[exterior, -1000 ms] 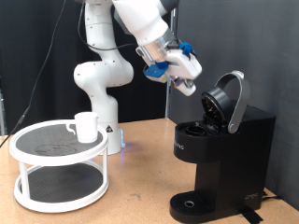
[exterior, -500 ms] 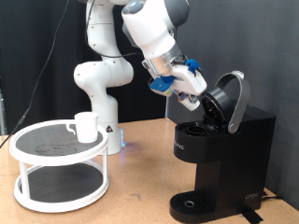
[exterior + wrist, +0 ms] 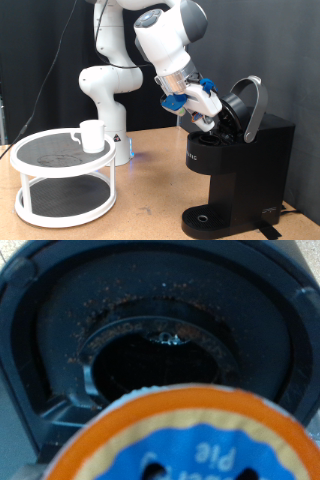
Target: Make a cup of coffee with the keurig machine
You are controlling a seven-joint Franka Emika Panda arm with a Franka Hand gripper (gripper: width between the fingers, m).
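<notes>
The black keurig machine (image 3: 240, 170) stands at the exterior view's right with its rounded lid (image 3: 246, 105) hinged open. My gripper (image 3: 208, 119) hangs just above the open pod chamber. In the wrist view a pod with an orange rim and blue top (image 3: 195, 440) sits between my fingers, right over the round dark chamber hole (image 3: 150, 358), which is flecked with coffee grounds. The white cup (image 3: 92, 135) stands on the top tier of a round white rack (image 3: 62, 175) at the exterior view's left, far from the gripper.
The arm's white base (image 3: 108, 100) stands behind the rack on the wooden table (image 3: 150, 210). A black curtain fills the background. The machine's round drip base (image 3: 205, 220) holds nothing.
My gripper has moved down and toward the exterior view's right with the pod, from above the machine to just over the open chamber. Cup and machine have not moved.
</notes>
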